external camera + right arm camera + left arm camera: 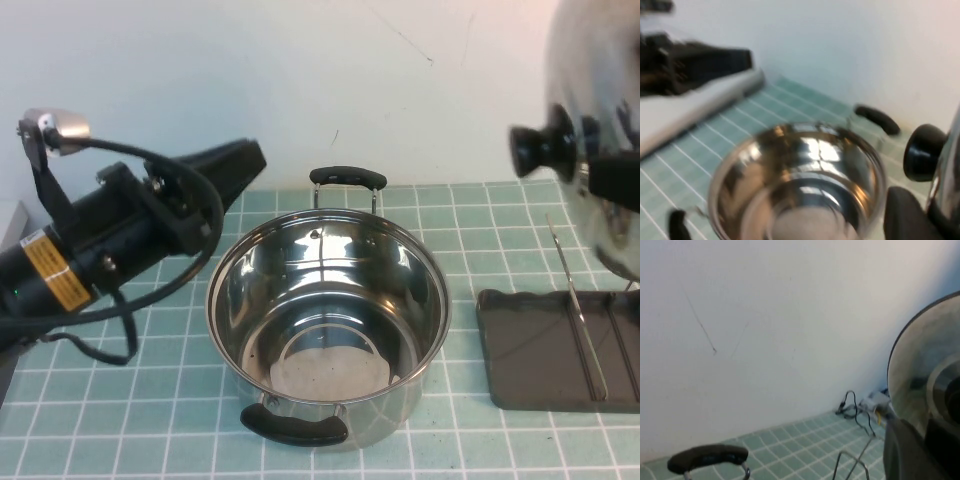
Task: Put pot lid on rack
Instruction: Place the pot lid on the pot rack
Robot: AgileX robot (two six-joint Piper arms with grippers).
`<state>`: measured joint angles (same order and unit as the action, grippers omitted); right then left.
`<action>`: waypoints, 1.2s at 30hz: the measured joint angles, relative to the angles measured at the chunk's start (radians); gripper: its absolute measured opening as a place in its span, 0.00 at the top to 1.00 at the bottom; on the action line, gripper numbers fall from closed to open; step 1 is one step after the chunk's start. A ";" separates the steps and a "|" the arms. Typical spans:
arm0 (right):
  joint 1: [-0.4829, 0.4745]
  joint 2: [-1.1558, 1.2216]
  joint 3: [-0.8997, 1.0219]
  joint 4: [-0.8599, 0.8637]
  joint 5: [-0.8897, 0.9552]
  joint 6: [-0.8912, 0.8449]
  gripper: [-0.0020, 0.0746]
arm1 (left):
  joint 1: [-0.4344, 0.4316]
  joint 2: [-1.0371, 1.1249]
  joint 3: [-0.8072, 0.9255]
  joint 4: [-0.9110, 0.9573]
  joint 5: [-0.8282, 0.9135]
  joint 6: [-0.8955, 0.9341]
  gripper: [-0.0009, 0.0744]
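The pot lid (600,80) hangs tilted on edge at the far right, above the table, with its black knob (540,145) facing left. My right gripper (610,178) is shut on the lid's rim. In the right wrist view the lid (952,150) and its knob (922,152) fill the edge next to my right gripper (932,205). The rack (530,350), a dark grey tray with wire dividers (585,340), lies below the lid at the right front. My left gripper (245,160) hovers shut and empty, left of the pot; it also shows in the left wrist view (927,450).
The open steel pot (240,290) with two black handles stands mid-table on green tiles. Its far handle (707,458) and the lid (920,370) show in the left wrist view. A white wall runs behind. Cables (855,407) lie at the back right.
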<state>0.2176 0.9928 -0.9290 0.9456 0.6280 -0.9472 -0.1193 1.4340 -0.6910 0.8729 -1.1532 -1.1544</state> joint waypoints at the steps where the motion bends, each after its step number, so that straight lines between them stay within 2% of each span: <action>1: 0.000 -0.002 0.000 -0.072 -0.002 0.046 0.86 | 0.017 0.000 0.000 0.048 0.001 -0.014 0.89; 3: 0.000 0.003 0.000 -0.192 -0.002 0.119 0.86 | 0.041 0.000 0.000 0.131 0.001 -0.048 0.95; 7: 0.000 0.055 0.000 -0.342 -0.017 0.205 0.86 | 0.058 0.000 0.000 0.226 0.001 -0.093 0.98; 16: 0.000 0.252 0.000 -0.367 -0.032 0.236 0.86 | 0.063 0.000 0.000 0.276 0.000 -0.110 0.99; 23: 0.000 0.298 0.000 -0.367 -0.032 0.210 0.85 | 0.063 0.000 0.000 0.315 -0.002 -0.110 0.99; 26: 0.000 0.298 0.000 -0.367 -0.034 0.208 0.78 | 0.063 0.000 0.000 0.318 -0.002 -0.110 0.99; 29: 0.000 0.298 0.000 -0.367 -0.035 0.208 0.64 | 0.063 0.000 0.000 0.319 -0.002 -0.110 0.99; 31: 0.000 0.298 -0.003 -0.369 -0.037 0.208 0.58 | 0.063 0.000 0.000 0.319 -0.002 -0.105 0.99; 36: 0.000 0.272 -0.002 -0.414 -0.033 0.223 0.55 | 0.063 -0.002 0.000 0.326 -0.002 -0.068 0.99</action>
<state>0.2176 1.2645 -0.9315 0.5317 0.5952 -0.7239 -0.0566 1.4319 -0.6910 1.1992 -1.1550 -1.2222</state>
